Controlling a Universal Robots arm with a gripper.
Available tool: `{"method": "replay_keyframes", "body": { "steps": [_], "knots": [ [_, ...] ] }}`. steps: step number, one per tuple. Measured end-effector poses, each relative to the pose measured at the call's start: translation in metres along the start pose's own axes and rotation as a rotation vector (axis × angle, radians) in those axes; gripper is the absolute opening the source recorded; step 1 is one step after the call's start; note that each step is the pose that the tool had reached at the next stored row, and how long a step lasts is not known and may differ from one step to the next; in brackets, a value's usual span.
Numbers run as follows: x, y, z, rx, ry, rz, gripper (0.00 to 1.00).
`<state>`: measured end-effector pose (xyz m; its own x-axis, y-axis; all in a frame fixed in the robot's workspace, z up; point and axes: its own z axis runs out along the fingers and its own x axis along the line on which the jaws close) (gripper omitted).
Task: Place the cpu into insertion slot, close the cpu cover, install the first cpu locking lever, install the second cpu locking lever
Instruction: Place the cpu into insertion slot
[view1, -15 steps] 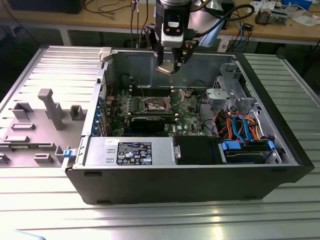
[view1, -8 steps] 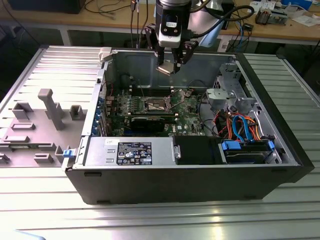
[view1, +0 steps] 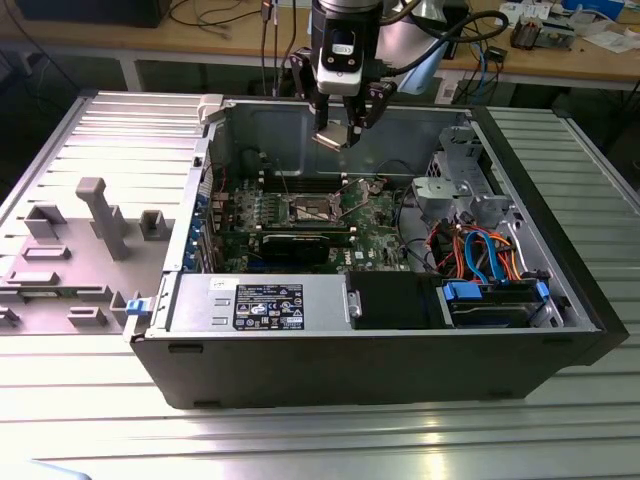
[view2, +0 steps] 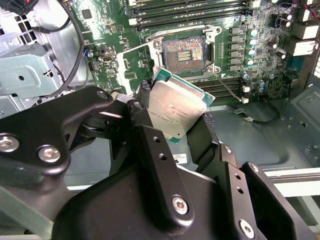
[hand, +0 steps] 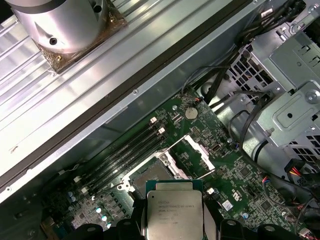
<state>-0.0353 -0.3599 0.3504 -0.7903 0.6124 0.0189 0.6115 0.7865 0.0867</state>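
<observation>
My gripper (view1: 338, 135) hangs above the open computer case, shut on the cpu (view1: 334, 137), a flat square chip with a silver-grey top. Both wrist views show the cpu (view2: 177, 110) (hand: 172, 212) pinched by its edges between the black fingers (view2: 207, 132). Below it on the green board lies the insertion slot (view1: 312, 208) (view2: 184, 52) (hand: 150, 175), uncovered, with its dark centre showing. The cpu cover (view2: 137, 62) (hand: 192, 152) (view1: 362, 188) is swung up beside the slot. The cpu is well above the slot and not touching it.
Long black memory slots (view2: 190, 15) run next to the socket and a black graphics card (view1: 300, 245) lies in front of it. A grey power supply (view1: 260, 305), a metal drive cage (view1: 460, 175) and orange and blue cables (view1: 480, 250) crowd the case. Grey fixtures (view1: 100, 215) stand at the exterior view's left.
</observation>
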Motion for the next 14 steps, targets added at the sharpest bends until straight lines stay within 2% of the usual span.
{"method": "replay_keyframes", "body": {
  "steps": [6,9,14],
  "knots": [
    [-0.0006,-0.0008,0.0004,0.0002,-0.0012,0.013,0.55],
    [-0.0006,-0.0009,0.0013,-0.0007,-0.0048,0.054,0.55],
    [-0.0006,-0.0012,0.0020,-0.0015,-0.0078,0.090,0.55]
  ]
}}
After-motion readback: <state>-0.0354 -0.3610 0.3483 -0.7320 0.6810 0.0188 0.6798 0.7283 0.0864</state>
